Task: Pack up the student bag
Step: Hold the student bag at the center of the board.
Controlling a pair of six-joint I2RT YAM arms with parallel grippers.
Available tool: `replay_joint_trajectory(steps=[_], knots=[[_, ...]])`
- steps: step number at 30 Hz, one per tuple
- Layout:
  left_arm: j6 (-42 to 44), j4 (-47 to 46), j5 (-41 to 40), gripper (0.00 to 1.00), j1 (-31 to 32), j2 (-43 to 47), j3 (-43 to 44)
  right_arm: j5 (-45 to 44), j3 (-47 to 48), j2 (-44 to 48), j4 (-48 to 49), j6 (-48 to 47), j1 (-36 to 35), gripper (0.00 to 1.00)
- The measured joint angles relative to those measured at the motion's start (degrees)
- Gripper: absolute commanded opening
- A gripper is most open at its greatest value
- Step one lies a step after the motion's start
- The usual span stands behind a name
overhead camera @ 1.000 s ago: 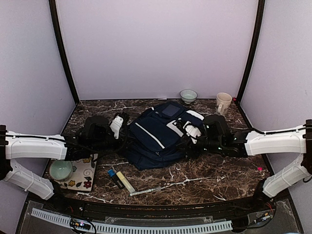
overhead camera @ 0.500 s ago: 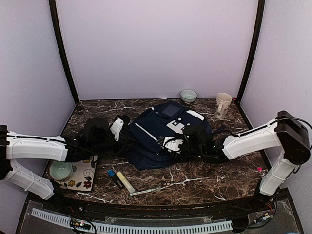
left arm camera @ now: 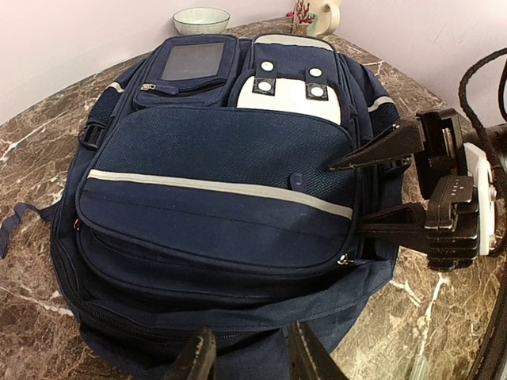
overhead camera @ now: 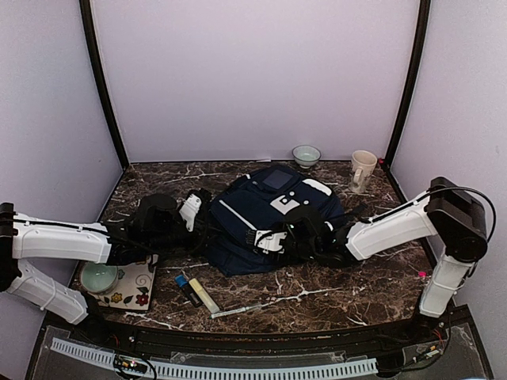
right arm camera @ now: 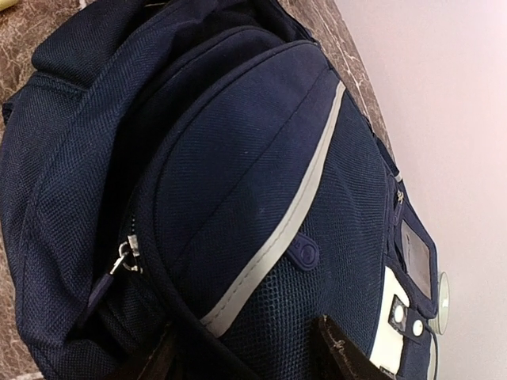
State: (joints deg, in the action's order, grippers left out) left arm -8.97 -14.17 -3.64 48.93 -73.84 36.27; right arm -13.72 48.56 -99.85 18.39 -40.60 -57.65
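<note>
The big navy fabric backpack with white stripes (overhead camera: pixel 269 210) lies flat, front up, mid-way across the dark marbled table (overhead camera: pixel 348 285). Its long axis runs diagonally, from near-left to far-right. It sits between our two arms, and both are right up against it.

The right gripper (left arm camera: pixel 348 198) looks better placed. Its jaws are spread wide at the side of the bag's front pocket (right arm camera: pixel 238 182), and the small metal zip pull (right arm camera: pixel 125 257) is just off one finger.

The left gripper (left arm camera: pixel 249 360) sits at the bag's bottom edge with a narrow gap. We can't tell if it's pinching fabric.
</note>
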Motion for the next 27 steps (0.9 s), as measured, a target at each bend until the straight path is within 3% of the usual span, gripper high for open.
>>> replay_joint_trajectory(steps=[3, 6, 7, 19, 27], knots=[[0.0, -0.5, 0.0, 0.33, 0.0, 0.0, -0.7, 0.0, 0.9, -1.4, 0.4, -0.6, -0.4, 0.36], [0.0, -0.5, -0.1, 0.33, 0.0, 0.0, -1.4, 0.5, 2.0, -2.9, -0.1, -0.5, -0.7, 0.06], [0.0, -0.5, -0.1, 0.33, 0.0, 0.0, -1.4, 0.5, 2.4, -3.4, -0.3, -0.5, -0.8, 0.02], [0.0, -2.8, -0.9, 0.35, 0.0, 4.7, -3.8, 4.8, 2.7, -1.5, -0.8, 3.5, -0.5, 0.00], [-0.3, -7.0, 0.6, 0.38, 0.0, 3.1, -3.8, 6.7, 2.5, -0.6, -0.9, 6.6, -0.3, 0.00]])
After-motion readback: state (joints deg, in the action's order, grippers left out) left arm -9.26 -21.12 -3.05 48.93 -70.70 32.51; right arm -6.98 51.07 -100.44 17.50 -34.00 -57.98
